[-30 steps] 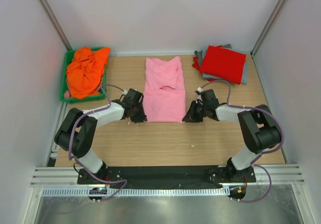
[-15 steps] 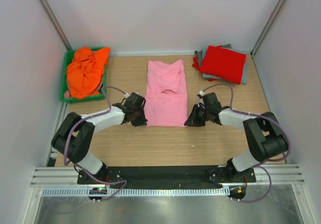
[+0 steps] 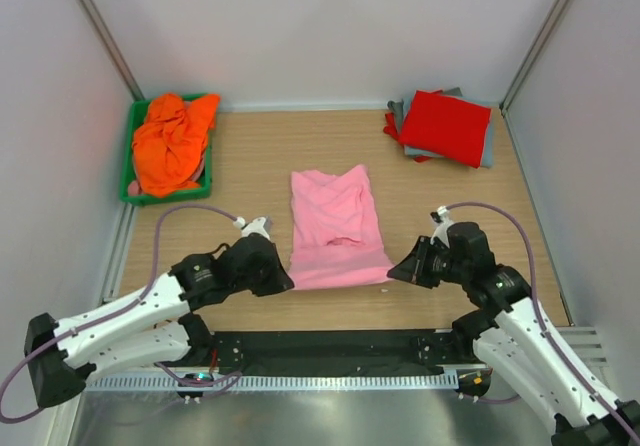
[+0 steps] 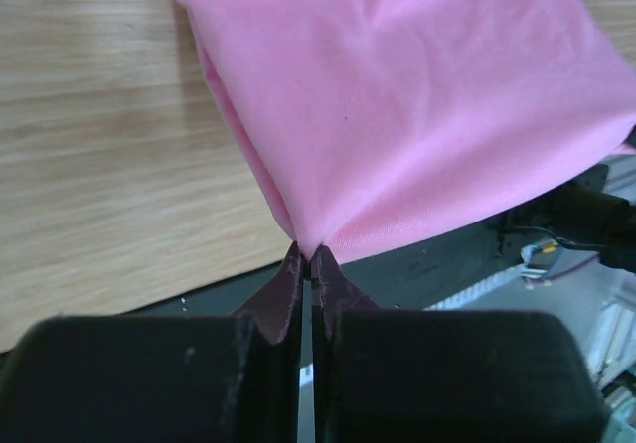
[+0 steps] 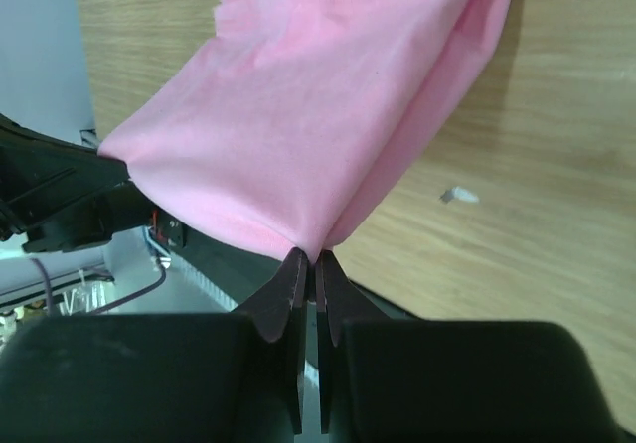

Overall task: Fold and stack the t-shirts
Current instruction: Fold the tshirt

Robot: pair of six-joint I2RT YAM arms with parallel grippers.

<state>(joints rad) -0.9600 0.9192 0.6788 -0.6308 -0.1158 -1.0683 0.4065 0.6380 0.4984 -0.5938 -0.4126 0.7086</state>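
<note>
On my right wrist camera, the right gripper [image 5: 309, 259] has its fingers pressed together on a corner of the pink shirt [image 5: 298, 95]. The cloth stretches taut above the table [image 5: 566, 215]. A white fleck [image 5: 459, 196] lies on the wood nearby. The shirt's far corner meets a black shape [image 5: 55, 200], probably the other arm.

Bare counter [image 3: 250, 156] lay open beyond the pink t-shirt [image 3: 335, 216]; a green bin [image 3: 127, 181] blocked the far-left corner, the folded t-shirt stack [image 3: 445, 126] the far-right.
</note>
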